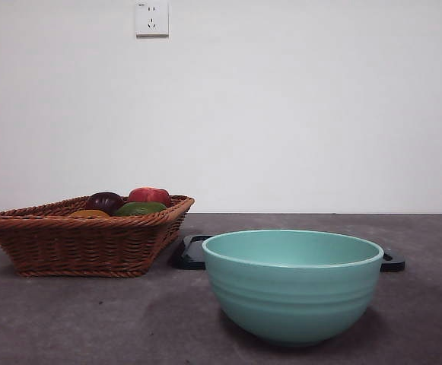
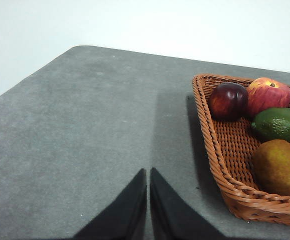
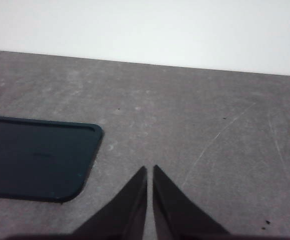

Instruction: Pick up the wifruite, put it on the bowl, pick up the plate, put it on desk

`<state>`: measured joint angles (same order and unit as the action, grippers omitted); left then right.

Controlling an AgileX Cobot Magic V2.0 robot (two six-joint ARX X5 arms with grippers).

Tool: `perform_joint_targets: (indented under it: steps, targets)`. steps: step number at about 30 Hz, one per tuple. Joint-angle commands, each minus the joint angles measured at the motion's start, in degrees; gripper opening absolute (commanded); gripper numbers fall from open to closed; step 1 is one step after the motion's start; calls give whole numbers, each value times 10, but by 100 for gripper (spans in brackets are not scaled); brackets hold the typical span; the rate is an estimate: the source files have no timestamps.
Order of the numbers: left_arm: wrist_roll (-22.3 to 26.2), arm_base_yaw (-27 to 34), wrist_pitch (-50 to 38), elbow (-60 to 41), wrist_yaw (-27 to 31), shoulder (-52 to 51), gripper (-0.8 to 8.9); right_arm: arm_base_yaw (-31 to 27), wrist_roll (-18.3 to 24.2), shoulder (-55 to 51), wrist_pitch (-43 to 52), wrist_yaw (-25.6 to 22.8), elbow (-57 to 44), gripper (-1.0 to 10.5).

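The wifruite (image 2: 279,167), orange-brown and dull, lies in a wicker basket (image 2: 223,150) beside a dark purple fruit (image 2: 228,100), a red fruit (image 2: 268,95) and a green fruit (image 2: 279,123). In the front view only the top of the wifruite (image 1: 88,214) shows over the basket rim. The mint-teal bowl (image 1: 292,285) stands empty near the front of the desk (image 1: 91,319). Behind it lies the plate (image 1: 190,253), dark, flat and rectangular. My left gripper (image 2: 148,172) is shut, above bare desk beside the basket. My right gripper (image 3: 149,170) is shut, beside the plate (image 3: 35,155).
The wicker basket (image 1: 84,236) stands at the left of the desk, close to the plate's left end. A white wall with a socket (image 1: 151,17) closes the back. Neither arm shows in the front view.
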<state>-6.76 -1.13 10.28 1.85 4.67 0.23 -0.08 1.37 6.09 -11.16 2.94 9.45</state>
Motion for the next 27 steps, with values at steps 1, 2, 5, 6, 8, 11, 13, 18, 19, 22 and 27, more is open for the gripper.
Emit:
perform_joint_targets:
  steps: [1, 2, 5, 6, 8, 11, 13, 18, 19, 22, 27]
  targets:
    - [1, 1, 4, -12, 3, 0, 9, -1, 4, -24, 38, -2, -30, 14]
    - [1, 1, 4, -12, 3, 0, 9, -1, 4, -31, 51, -4, -41, 14]
    - [1, 1, 4, -12, 3, 0, 9, -1, 3, -51, 70, -20, -71, 14]
    - [1, 1, 4, -12, 3, 0, 9, -1, 1, -56, 74, -20, -78, 14]
    - [1, 1, 4, -12, 3, 0, 9, -1, -5, -59, 70, -21, -89, 14]
    - [1, 1, 4, -12, 3, 0, 9, -1, -7, -59, 58, -46, -89, 14]
    - [1, 1, 4, -12, 3, 0, 9, -1, -7, -59, 51, -58, -89, 14]
    - [1, 1, 4, -12, 3, 0, 9, -1, -9, -59, 16, -73, -89, 14]
    - [1, 1, 4, -12, 3, 0, 9, -1, -9, -59, 11, -73, -89, 14]
    - [1, 1, 4, -12, 3, 0, 9, -1, -10, -59, 12, -72, -89, 14]
    - [1, 1, 4, -12, 3, 0, 9, -1, -9, -59, 20, -74, -89, 14]
